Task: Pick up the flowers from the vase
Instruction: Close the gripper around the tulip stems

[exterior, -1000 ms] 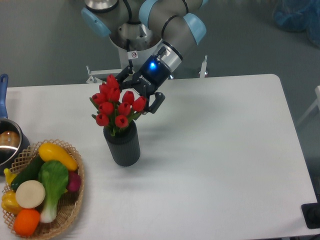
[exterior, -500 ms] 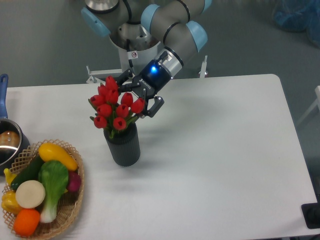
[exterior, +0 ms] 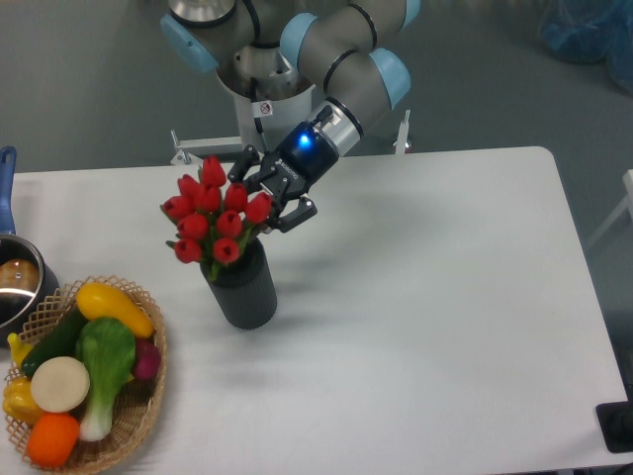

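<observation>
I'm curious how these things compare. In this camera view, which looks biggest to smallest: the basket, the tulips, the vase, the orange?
1. Basket, clearly the largest.
2. Tulips.
3. Vase; close to the tulips in size, its top hidden by leaves, so that ranking is unsure.
4. Orange, the smallest.

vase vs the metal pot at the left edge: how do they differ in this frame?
The vase is dark grey and matte; the pot is shiny metal with a blue handle. The vase shows whole, near the middle of the table; the pot is cut off by the left frame edge. The vase holds red flowers, with the gripper at the bunch; nothing reaches for the pot. Both stand upright on the white table.
</observation>
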Robot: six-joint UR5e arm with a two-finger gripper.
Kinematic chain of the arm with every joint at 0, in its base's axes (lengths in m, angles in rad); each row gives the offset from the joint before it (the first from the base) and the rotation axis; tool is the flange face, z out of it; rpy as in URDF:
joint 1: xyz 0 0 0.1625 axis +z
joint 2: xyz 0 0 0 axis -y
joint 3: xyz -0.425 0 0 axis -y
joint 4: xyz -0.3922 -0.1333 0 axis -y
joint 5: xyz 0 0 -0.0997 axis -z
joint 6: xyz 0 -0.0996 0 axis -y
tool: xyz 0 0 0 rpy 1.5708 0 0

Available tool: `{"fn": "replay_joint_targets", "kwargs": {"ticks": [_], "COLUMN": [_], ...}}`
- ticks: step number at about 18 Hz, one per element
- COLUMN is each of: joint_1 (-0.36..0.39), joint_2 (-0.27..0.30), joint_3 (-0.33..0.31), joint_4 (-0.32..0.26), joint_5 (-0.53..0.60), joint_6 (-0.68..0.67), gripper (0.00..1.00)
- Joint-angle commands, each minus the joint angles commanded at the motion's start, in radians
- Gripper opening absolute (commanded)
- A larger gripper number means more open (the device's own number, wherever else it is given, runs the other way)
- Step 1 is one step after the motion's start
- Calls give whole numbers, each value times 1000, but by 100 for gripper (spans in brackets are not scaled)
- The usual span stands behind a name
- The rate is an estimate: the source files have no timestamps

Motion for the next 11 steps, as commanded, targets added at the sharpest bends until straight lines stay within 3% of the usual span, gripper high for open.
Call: {"fn": "replay_joint_targets", "kwargs": {"ticks": [7,11], "joint_1": [6,14], "joint_2": [11,49], "joint_3": [3,9], "joint_4": [0,-2], "joint_5": [0,0], "joint_6": [-5,-35], "gripper": [0,0]}}
